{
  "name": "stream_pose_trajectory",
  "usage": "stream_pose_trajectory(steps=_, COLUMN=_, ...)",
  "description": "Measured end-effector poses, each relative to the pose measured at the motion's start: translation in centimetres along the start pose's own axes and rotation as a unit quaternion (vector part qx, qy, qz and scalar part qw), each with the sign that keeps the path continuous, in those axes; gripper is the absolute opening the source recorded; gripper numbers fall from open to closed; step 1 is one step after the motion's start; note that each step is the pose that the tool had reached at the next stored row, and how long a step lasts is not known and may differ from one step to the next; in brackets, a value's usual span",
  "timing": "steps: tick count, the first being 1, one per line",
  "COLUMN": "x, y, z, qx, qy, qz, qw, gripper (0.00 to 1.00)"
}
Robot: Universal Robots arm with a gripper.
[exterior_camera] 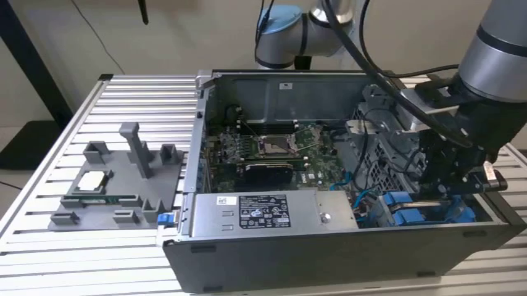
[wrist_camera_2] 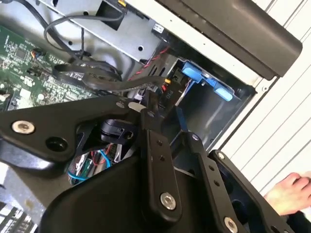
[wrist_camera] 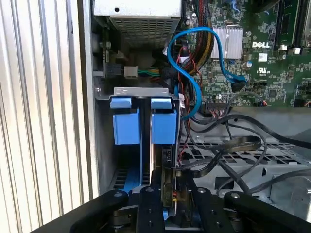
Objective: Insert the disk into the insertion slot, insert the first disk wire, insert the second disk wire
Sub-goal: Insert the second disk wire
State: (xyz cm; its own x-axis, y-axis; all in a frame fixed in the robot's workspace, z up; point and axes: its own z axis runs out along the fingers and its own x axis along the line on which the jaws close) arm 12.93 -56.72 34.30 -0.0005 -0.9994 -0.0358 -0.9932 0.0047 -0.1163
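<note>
The disk's blue carrier (wrist_camera: 163, 127) stands in the insertion slot of the drive bay, beside a second blue carrier (wrist_camera: 126, 125); the disk's metal body is mostly hidden. In the exterior view the blue carriers (exterior_camera: 401, 208) sit at the case's front right corner, with my gripper (exterior_camera: 448, 188) reaching down into the bay just behind them. A black flat disk wire (wrist_camera_2: 92, 80) runs to my gripper (wrist_camera_2: 147, 108), which looks shut on its connector end. The gripper (wrist_camera: 170, 191) is close behind the carrier. A blue disk wire (wrist_camera: 187, 73) loops above, its connector (wrist_camera: 237, 86) hanging free.
The open computer case (exterior_camera: 329, 253) lies on a slatted table. A grey power-supply box (exterior_camera: 263, 213) is beside the bay and the motherboard (exterior_camera: 272, 151) behind it. A grey fixture (exterior_camera: 115, 185) with parts sits at the exterior view's left. A hand (wrist_camera_2: 291, 189) rests outside the case.
</note>
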Motion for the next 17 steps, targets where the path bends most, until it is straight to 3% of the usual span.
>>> stream_pose_trajectory(steps=8, x=-0.08, y=-0.61, z=-2.07, qx=-0.0129, qy=-0.0005, qz=0.000, qw=0.9999, gripper=0.31)
stream_pose_trajectory(steps=12, x=-0.09, y=-1.22, z=-2.35, qx=-0.0302, qy=-0.0004, qz=0.001, qw=0.9995, gripper=0.31)
stream_pose_trajectory(steps=13, x=-0.09, y=-1.31, z=-2.40, qx=-0.0317, qy=-0.0023, qz=0.001, qw=0.9995, gripper=0.31)
stream_pose_trajectory(steps=14, x=-0.09, y=-1.37, z=-2.46, qx=-0.0319, qy=-0.0078, qz=0.002, qw=0.9995, gripper=0.31)
stream_pose_trajectory(steps=15, x=-0.09, y=-1.40, z=-2.48, qx=-0.0320, qy=-0.0145, qz=0.002, qw=0.9994, gripper=0.31)
stream_pose_trajectory(steps=17, x=-0.09, y=-1.42, z=-2.49, qx=-0.0321, qy=-0.0325, qz=0.004, qw=0.9989, gripper=0.31)
